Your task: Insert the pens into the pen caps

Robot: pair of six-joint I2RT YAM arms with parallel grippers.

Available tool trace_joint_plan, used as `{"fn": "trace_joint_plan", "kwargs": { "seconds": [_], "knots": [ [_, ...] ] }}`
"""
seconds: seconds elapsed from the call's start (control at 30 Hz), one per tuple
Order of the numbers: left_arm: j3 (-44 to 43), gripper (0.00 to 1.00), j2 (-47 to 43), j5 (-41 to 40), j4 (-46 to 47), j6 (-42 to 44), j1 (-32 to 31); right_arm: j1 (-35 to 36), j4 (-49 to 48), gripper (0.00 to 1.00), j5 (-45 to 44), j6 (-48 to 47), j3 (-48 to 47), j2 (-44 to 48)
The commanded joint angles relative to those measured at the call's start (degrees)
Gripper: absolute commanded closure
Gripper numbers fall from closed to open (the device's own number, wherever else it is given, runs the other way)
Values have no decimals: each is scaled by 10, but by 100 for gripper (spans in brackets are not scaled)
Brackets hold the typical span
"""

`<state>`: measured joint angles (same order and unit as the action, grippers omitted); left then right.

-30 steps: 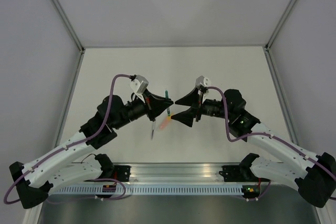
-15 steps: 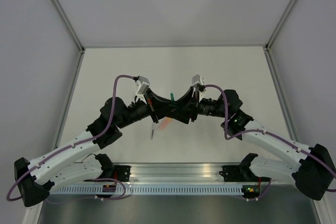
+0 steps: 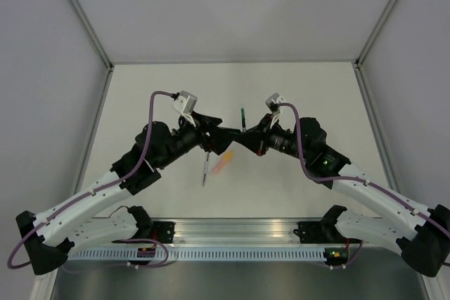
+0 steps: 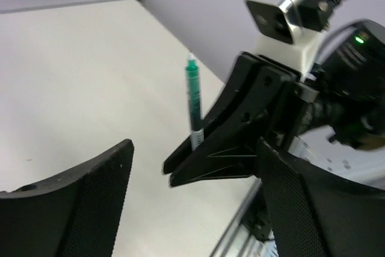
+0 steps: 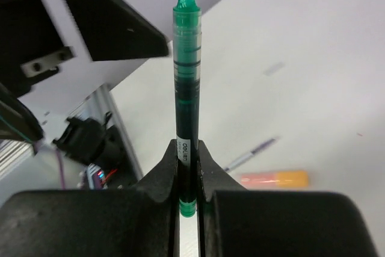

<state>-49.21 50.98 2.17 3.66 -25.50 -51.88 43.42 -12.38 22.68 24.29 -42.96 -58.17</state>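
Top view: the right gripper (image 3: 244, 133) clamps the slim teal-green pen (image 3: 242, 116); the orange pen (image 3: 223, 161) and thin grey pen (image 3: 205, 171) lie on the table (image 3: 176, 89). Left wrist: the left gripper (image 4: 195, 148) gapes wide, empty. Right wrist: ringed cylindrical barrel, white tip, pinched at its base.

figure: two arms, each of white moulded link shells (image 3: 77, 209) below and black joint housings (image 3: 158, 147) nearer the wrist. a purple cable (image 3: 156, 103) loops to each silver boxy wrist camera (image 4: 275, 10) on its white bracket (image 4: 283, 52). left gripper (image 4: 195, 148): broad black fingers (image 4: 289, 209) faced with fine mesh-textured pads (image 4: 102, 191). right gripper (image 5: 188, 148): black wedge-shaped fingers with small round screw recesses (image 4: 260, 80). green indicator light (image 4: 361, 39), possibly an led, on the right forearm.
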Motion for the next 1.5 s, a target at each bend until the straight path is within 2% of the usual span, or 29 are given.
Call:
{"fn": "trace_joint_plan", "kwargs": {
  "seconds": [0.0,0.1,0.17,0.23,0.37,0.53,0.77,0.9,1.07,1.47],
  "knots": [
    [-62,11,21,-142,-101,-14,0,-12,127,100,-169,-6,-27,37],
    [-95,11,67,-195,-153,-17,7,-18,138,100,-215,6,-5,68],
    [-126,12,115,-178,-193,-56,66,-18,138,100,-220,6,6,86],
    [-141,13,149,-118,-230,-62,142,-20,148,100,-214,2,4,90],
    [-208,17,247,-114,-300,12,220,-20,173,100,-186,-11,-3,111],
    [-255,20,321,-83,-355,50,320,-20,191,100,-178,-22,0,144],
    [-331,26,452,-119,-419,178,332,-20,183,100,-145,-24,10,168],
    [-359,30,515,-91,-443,189,346,-20,191,100,-156,-28,11,187],
    [-364,34,583,-100,-456,196,356,-20,200,100,-159,-30,8,204],
    [-393,47,657,-103,-457,212,360,-20,199,100,-159,-32,10,206]
  ]
}}
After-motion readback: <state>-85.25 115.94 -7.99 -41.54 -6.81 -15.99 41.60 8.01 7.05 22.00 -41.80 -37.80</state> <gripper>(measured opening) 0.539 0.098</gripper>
